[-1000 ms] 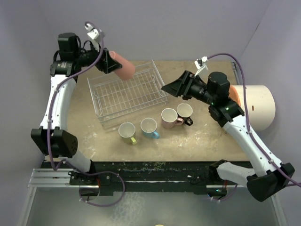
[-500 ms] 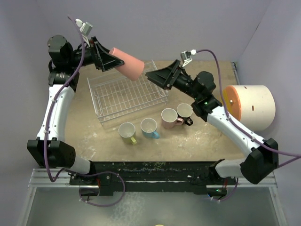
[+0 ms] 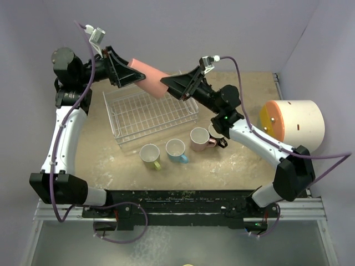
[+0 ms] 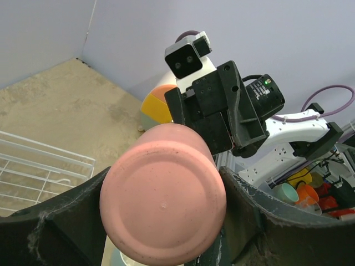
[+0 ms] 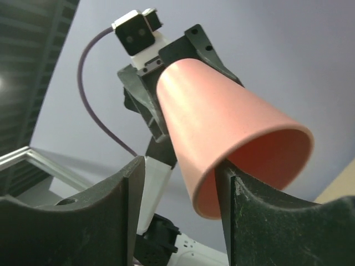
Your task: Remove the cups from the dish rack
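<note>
Coral-red cup (image 3: 150,82), its base hidden between left fingers (image 3: 120,70)

Four cups (image 3: 176,148) before the dish rack (image 3: 155,129); fifth cup (image 3: 148,81) perhaps above it.

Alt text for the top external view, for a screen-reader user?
The left gripper holds a coral cup sideways in the air above the far side of an empty white dish rack, and the right gripper, open, sits at its mouth. Four mugs stand in a row on the table in front of the rack.
</note>
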`<action>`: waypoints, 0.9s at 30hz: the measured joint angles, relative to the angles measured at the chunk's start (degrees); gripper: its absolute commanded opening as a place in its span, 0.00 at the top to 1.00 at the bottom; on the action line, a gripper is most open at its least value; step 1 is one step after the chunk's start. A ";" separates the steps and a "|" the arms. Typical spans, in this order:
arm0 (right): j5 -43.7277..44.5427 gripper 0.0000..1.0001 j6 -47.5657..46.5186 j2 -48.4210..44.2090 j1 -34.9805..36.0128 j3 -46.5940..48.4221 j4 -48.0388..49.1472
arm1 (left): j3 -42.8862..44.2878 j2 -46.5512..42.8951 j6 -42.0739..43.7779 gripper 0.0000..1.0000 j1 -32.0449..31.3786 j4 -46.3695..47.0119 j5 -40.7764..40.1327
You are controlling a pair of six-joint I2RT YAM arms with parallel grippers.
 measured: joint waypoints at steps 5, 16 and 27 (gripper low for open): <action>-0.02 0.74 3.30 3.63 1.09 1.75 6.10 | -1.11 -0.24 -0.52 1.00 0.00 0.68 0.02; -3.13 1.00 -1.75 1.09 -0.39 3.02 -6.73 | 2.05 -0.57 22.47 0.05 0.20 -23.93 -4.37; 5.55 1.00 -43.23 -16.33 -10.16 23.43 -73.48 | 2.99 -0.85 54.75 0.01 8.02 -49.07 -24.83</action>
